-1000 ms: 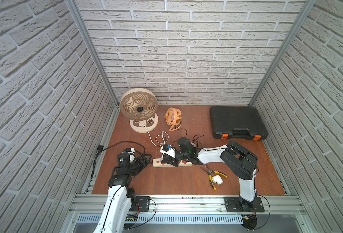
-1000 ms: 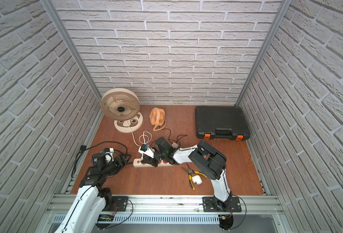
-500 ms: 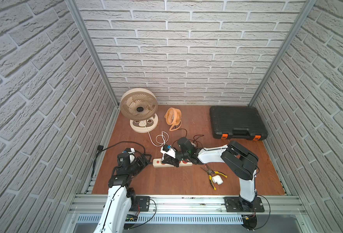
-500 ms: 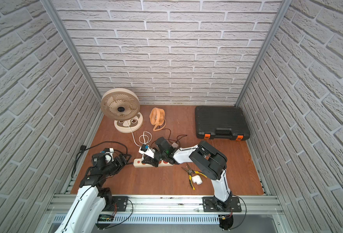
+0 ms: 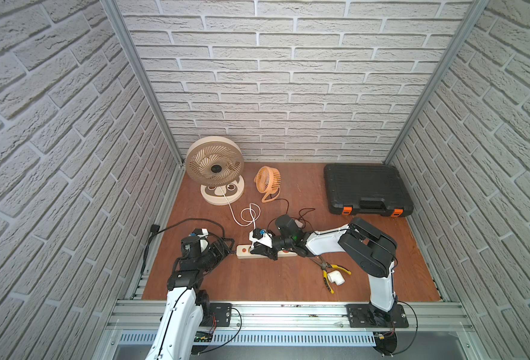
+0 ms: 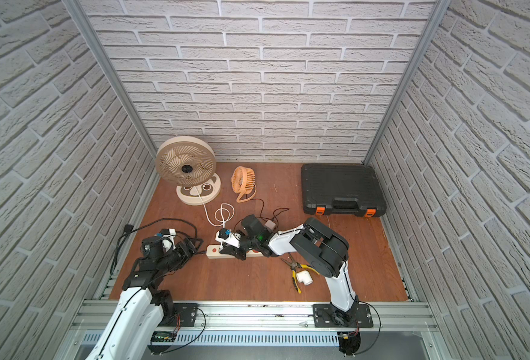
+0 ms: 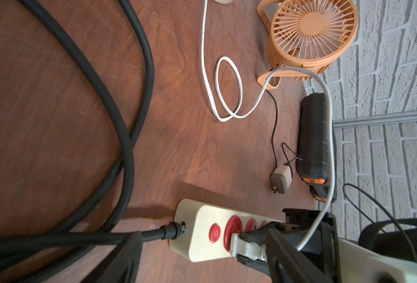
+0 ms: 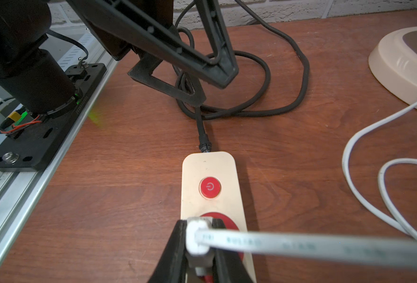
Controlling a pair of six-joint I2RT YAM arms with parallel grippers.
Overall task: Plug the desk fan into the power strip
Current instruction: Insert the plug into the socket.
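The right claw is clamped on a white plug. Its two fingers press the plug's sides right over the first red socket of the power strip. The strip lies lengthwise beneath this claw, and its red button is just ahead of the fingertips.

Whether the prongs sit in the socket cannot be made out. Fingers and plug body cover that spot in the right wrist view, and the left wrist view shows the plug only edge-on against the socket. Behind the claw the strip is cut off at the frame edge, and in both top views the arm hides part of its middle.

A white cord, blurred near the lens, trails back from the plug toward the beige desk fan. The left claw hangs beyond the strip's button end with its fingers apart, and the strip's black cord passes just by one finger. Whether they touch cannot be told.
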